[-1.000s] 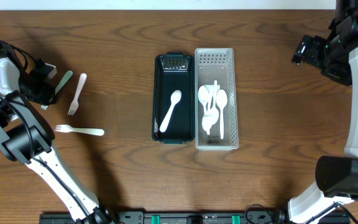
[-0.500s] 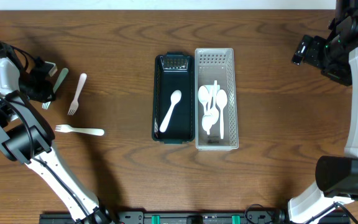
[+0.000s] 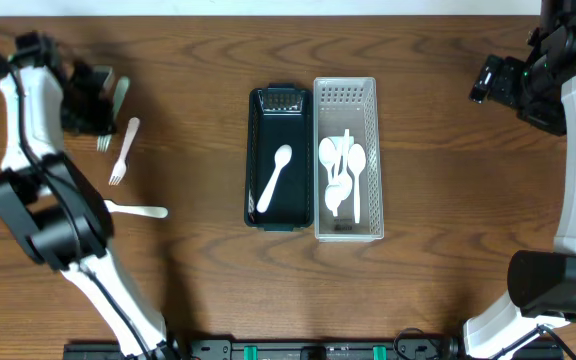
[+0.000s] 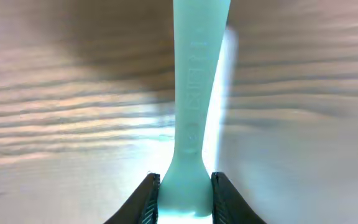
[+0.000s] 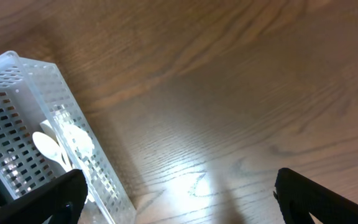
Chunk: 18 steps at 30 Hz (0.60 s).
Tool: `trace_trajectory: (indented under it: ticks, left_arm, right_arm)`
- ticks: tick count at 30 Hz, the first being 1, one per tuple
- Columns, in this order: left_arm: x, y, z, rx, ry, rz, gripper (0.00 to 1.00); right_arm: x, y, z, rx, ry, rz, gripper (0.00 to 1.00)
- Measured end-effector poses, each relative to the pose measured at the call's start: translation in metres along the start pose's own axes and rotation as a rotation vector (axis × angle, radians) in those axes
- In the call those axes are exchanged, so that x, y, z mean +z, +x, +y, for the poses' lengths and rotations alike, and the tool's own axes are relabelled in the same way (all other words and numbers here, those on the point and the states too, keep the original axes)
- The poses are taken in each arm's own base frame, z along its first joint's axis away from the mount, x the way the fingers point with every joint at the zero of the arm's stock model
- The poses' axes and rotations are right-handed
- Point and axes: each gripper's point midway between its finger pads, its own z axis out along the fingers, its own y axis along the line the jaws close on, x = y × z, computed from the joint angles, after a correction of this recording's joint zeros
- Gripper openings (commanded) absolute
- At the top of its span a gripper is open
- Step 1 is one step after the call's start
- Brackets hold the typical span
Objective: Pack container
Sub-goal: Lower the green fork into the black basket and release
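Left gripper (image 4: 184, 190) clenches the mint fork (image 4: 196, 74) — right gripper (image 5: 178, 193) spread wide apart

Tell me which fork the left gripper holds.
The pale green fork, pinched between the jaws; both white forks lie loose on the table.

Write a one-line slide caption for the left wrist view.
Left end effector shut on a pale green cutlery handle over the wooden table.

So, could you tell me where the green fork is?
Overhead, far left near the top: the green fork is clamped in the left gripper, just left of a white fork.
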Motion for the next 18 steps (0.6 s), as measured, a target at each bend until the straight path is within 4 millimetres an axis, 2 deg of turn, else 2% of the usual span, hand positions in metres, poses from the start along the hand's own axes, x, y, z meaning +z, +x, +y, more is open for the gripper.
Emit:
trace_trajectory:
  ticks: [2, 4, 6, 8, 11, 14, 16, 18]
  left_arm:
    - [-0.044, -0.014, -0.036, 0.034, -0.019, -0.07, 0.08]
    - [-0.089, -0.029, -0.083, 0.075, -0.027, -0.168, 0.07]
    - [-0.12, -0.036, -0.121, 0.082, -0.016, -0.244, 0.06]
    - [-0.14, -0.039, -0.176, 0.115, 0.028, -0.291, 0.06]
    - [-0.147, -0.036, -0.245, 0.16, 0.104, -0.299, 0.06]
    - [-0.135, -0.028, -0.302, 0.212, 0.154, -0.258, 0.06]
    - [-0.121, -0.022, -0.328, 0.231, 0.161, -0.219, 0.06]
    - [-0.106, -0.018, -0.343, 0.236, 0.153, -0.18, 0.06]
  right_arm:
    - [0.0, -0.004, 0.002, -0.01, -0.006, -0.017, 0.99]
    - [0.0, -0.008, 0.003, -0.019, -0.013, -0.034, 0.99]
    - [0.0, -0.012, 0.005, -0.031, -0.018, -0.048, 0.99]
    - [0.0, -0.014, 0.006, -0.044, -0.021, -0.059, 0.99]
    - [-0.001, -0.016, 0.006, -0.065, -0.022, -0.066, 0.99]
    - [0.0, -0.015, 0.006, -0.09, -0.021, -0.064, 0.99]
    - [0.0, -0.014, 0.005, -0.104, -0.018, -0.057, 0.99]
    - [0.0, -0.012, 0.004, -0.116, -0.015, -0.048, 0.99]
